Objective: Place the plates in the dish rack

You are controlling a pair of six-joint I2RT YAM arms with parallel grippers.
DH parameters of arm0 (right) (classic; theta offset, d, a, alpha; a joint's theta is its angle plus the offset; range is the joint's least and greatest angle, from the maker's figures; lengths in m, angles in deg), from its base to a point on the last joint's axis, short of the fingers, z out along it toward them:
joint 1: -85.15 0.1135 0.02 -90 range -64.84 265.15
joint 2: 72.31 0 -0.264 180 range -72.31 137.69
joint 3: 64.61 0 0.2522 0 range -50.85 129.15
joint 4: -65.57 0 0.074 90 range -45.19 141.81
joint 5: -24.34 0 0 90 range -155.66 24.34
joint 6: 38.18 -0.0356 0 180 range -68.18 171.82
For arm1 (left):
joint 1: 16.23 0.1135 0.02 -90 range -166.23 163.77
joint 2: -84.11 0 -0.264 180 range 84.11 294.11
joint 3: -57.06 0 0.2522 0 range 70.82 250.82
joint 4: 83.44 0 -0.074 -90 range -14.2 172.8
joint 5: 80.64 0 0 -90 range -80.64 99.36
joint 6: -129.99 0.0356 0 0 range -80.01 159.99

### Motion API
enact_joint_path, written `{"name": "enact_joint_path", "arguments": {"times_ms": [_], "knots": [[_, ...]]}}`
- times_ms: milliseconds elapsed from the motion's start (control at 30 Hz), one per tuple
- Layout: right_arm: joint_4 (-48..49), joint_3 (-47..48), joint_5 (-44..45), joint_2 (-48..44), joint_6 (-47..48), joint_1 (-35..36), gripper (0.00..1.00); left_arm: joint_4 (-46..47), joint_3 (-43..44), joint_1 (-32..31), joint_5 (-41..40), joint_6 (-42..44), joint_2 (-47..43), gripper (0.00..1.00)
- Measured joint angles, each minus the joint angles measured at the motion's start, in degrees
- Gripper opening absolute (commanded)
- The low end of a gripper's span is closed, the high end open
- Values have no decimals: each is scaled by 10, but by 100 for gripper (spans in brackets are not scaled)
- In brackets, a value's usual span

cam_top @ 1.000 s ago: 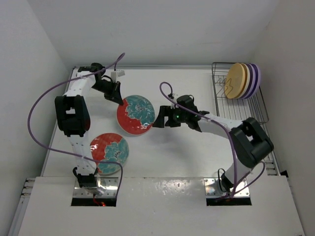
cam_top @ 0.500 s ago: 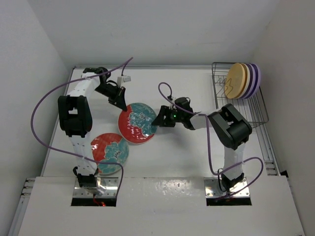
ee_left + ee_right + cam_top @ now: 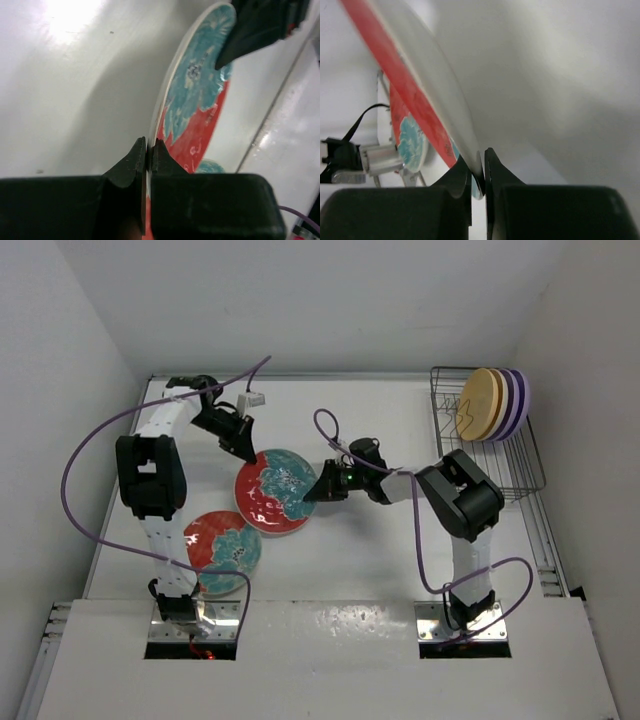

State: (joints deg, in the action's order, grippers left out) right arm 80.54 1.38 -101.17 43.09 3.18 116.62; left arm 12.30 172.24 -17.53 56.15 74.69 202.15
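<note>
A red plate with teal flowers (image 3: pixel 274 490) is held tilted above the table between both arms. My left gripper (image 3: pixel 246 452) is shut on its far-left rim (image 3: pixel 150 145). My right gripper (image 3: pixel 318 490) is shut on the opposite rim (image 3: pixel 479 172). A second red and teal plate (image 3: pixel 222 551) lies flat near the left arm's base. The dish rack (image 3: pixel 520 455) stands at the far right with several plates upright at its far end: a cream one (image 3: pixel 478 406), an orange-yellow one behind it, then lilac ones (image 3: pixel 516 400).
Purple cables loop from both arms above the table (image 3: pixel 400 550). White walls enclose the table on the left, back and right. The near part of the rack has bare wires.
My right gripper moved left onto the plate's rim and shut on it. The plate shifted slightly with my left gripper still holding it. The right arm folded in closer.
</note>
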Motion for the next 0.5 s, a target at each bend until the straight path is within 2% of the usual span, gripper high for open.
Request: {"name": "enact_joint_path", "arguments": {"times_ms": [67,100,133,200,233,333,500], "knots": [[-10,12,-10,-2,6,0,0,12,3,2,-15,-4,0,0],[-19,17,-7,-3,11,2,0,14,5,2,-22,-10,0,3],[-34,20,2,-9,17,2,0,15,8,2,-28,-20,0,14],[-72,21,29,-39,35,5,0,20,12,-2,-40,-42,1,25],[-97,21,50,-62,50,6,0,23,15,-5,-47,-55,3,36],[-164,17,103,-140,75,13,0,30,23,-9,-56,-86,4,55],[-257,17,178,-228,91,-18,0,37,36,-10,-101,-129,0,77]]}}
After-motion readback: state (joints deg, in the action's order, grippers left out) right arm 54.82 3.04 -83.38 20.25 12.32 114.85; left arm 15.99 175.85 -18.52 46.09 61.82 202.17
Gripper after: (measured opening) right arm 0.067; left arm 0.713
